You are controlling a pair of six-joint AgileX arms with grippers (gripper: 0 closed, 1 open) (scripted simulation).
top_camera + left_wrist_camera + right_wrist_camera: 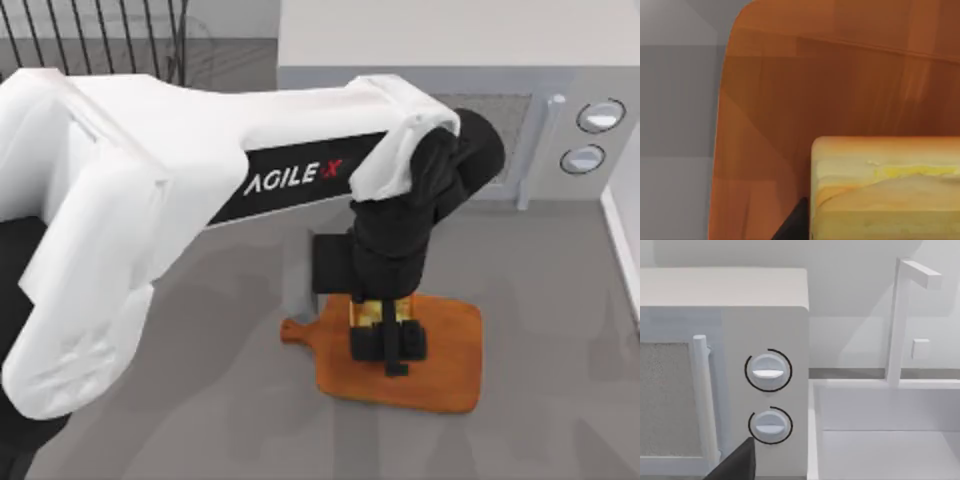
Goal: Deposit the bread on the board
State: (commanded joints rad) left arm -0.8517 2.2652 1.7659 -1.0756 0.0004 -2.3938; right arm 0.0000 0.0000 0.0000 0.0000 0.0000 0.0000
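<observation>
Left arm reaches across from the table's left; left gripper (388, 345) points down over the board (455, 360), fingers clamped on the bread (381, 313), which sits at or just above the board surface, can't tell contact. Microwave (560, 120) behind, toward the right.

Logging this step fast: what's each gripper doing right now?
Left gripper: shut on the small toasted golden bread chunk, over the orange-brown wooden board.
Right gripper: state cannot be told.
</observation>
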